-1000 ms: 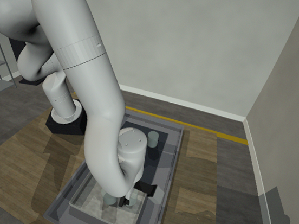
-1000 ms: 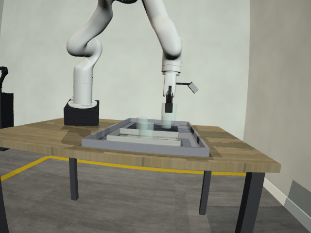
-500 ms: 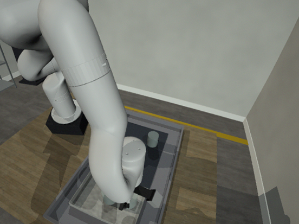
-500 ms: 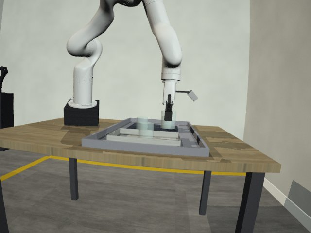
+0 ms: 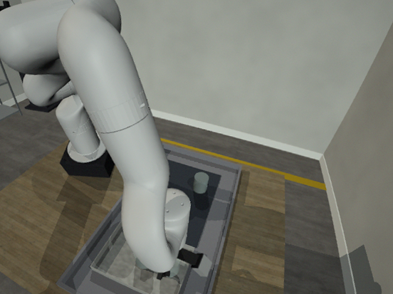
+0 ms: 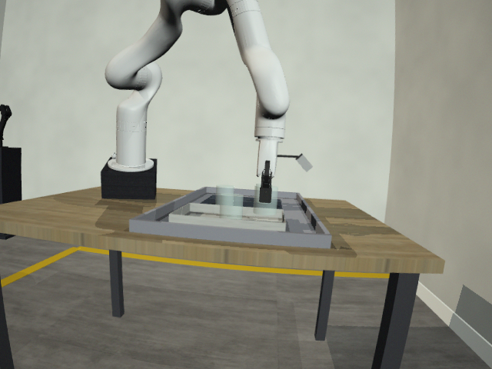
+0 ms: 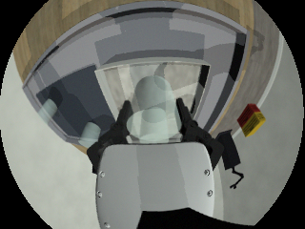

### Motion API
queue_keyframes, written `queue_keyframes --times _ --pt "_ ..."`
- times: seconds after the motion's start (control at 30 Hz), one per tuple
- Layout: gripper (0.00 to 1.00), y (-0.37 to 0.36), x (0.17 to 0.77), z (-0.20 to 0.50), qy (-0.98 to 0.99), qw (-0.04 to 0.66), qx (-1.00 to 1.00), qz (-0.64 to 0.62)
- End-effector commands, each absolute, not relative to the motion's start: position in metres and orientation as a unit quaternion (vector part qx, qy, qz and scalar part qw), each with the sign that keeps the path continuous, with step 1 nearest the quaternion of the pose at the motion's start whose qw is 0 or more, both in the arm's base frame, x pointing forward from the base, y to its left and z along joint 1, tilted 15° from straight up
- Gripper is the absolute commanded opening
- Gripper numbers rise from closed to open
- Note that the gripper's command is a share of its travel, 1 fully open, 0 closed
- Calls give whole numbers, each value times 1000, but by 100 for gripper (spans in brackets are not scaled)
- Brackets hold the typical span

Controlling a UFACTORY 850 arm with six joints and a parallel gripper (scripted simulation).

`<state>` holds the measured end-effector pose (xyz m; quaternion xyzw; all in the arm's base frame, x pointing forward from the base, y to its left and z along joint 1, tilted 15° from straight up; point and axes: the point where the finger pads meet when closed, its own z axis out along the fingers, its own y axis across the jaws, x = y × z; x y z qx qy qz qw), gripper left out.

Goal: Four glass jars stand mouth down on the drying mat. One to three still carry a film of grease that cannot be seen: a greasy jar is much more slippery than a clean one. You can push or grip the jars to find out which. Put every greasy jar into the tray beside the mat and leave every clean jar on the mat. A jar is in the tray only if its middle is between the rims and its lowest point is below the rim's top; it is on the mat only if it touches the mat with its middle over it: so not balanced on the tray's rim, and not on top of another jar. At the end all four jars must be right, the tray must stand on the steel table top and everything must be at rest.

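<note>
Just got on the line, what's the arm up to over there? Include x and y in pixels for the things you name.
The arm has one glass jar [image 6: 265, 208] [image 7: 152, 130] between the fingers of its tool [image 6: 265, 194] [image 7: 153, 106], low over or in the tray [image 5: 117, 278] [image 6: 226, 223] [image 7: 107, 86]. Another jar [image 6: 231, 206] [image 7: 152, 91] stands in the tray. The remaining two jars [image 7: 49, 110] are at the dark mat [image 5: 186, 174] [image 7: 71, 95]. Which jars are greasy can't be told by looking.
</note>
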<state>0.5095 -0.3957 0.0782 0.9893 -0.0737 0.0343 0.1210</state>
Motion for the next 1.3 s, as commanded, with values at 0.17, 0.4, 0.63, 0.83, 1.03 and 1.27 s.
queue_keyframes --times 0.17,0.4,0.63,0.83,1.03,1.27 --pt "0 -398 511 74 -74 122 989 35" --pt "0 -400 511 65 -74 122 989 35" --pt "0 -401 512 59 -74 122 989 35" --pt "0 -403 512 54 -74 122 989 35" --pt "0 -403 512 54 -74 122 989 35" --pt "100 -403 512 54 -74 122 989 35"
